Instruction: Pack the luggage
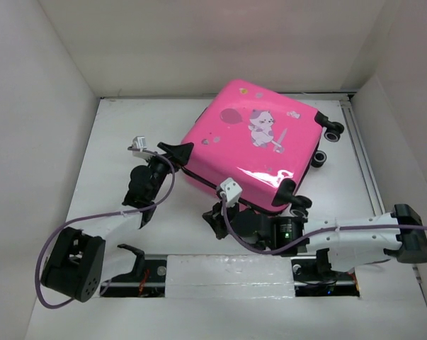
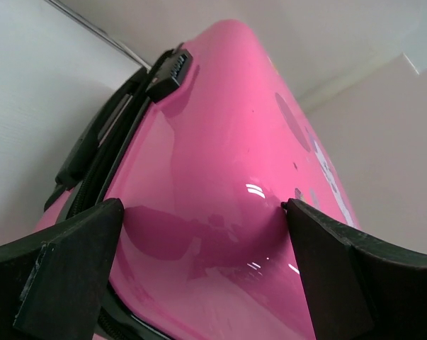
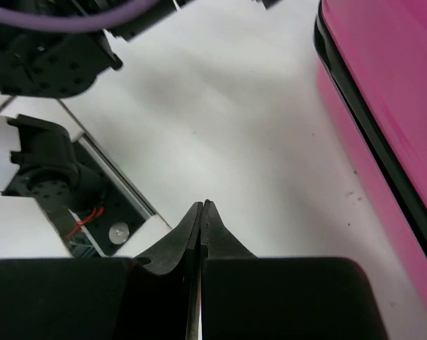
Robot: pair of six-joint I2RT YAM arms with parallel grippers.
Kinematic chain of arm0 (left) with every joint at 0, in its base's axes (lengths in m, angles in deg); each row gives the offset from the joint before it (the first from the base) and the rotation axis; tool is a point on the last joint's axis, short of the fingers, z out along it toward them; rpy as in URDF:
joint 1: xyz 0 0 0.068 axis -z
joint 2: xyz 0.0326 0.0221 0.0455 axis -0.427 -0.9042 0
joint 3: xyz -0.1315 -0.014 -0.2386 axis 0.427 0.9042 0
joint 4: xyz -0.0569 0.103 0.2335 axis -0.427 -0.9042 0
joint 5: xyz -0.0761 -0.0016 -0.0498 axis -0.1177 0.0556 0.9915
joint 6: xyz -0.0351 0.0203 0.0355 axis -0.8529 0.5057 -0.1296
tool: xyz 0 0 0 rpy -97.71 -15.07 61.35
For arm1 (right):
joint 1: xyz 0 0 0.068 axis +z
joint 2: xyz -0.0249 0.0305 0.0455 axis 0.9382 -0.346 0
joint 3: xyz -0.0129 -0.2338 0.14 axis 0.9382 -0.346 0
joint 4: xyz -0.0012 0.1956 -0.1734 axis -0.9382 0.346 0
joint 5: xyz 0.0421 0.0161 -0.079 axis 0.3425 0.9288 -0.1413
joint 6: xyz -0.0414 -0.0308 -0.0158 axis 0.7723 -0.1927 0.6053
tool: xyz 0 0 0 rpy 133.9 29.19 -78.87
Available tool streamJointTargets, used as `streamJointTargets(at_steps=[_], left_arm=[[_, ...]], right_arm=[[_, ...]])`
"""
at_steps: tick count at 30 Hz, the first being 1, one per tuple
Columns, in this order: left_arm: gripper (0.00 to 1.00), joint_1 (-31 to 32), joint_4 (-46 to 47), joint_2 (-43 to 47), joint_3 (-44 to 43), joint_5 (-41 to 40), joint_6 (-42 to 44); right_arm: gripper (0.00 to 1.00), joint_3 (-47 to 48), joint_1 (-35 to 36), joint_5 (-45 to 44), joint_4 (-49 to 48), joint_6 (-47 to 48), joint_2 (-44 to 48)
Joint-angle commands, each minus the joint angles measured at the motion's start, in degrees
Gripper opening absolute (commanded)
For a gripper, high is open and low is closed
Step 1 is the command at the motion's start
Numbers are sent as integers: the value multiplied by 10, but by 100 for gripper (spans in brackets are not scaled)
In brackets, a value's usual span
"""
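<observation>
Flanks the closed luggage [image 1: 255, 145] on the table [image 1: 114, 142].
Straddles the pink shell with left gripper [image 2: 202, 212] spread wide; holds right gripper [image 3: 201, 209] pressed together, empty, just beside it.

The left arm reaches forward, the left end effector [image 1: 173, 153] spread wide. The right arm folds inward low, the right end effector [image 3: 201, 207] pinched tight, empty.
</observation>
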Motion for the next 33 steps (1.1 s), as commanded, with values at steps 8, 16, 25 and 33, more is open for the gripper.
streamJointTargets(at_steps=[8,16,25,33], left_arm=[[92,24,-78,57,3,106,16],[92,24,-249,213,-48,16,95],[92,24,-268,224,-59,61,102],[90,24,-248,218,-59,78,102]], right_arm=[[0,-77,50,-111,149,-111,118],[15,-184,99,-126,337,-341,217],[58,-103,99,-171,588,-541,150],[45,-97,105,-246,683,-674,132]])
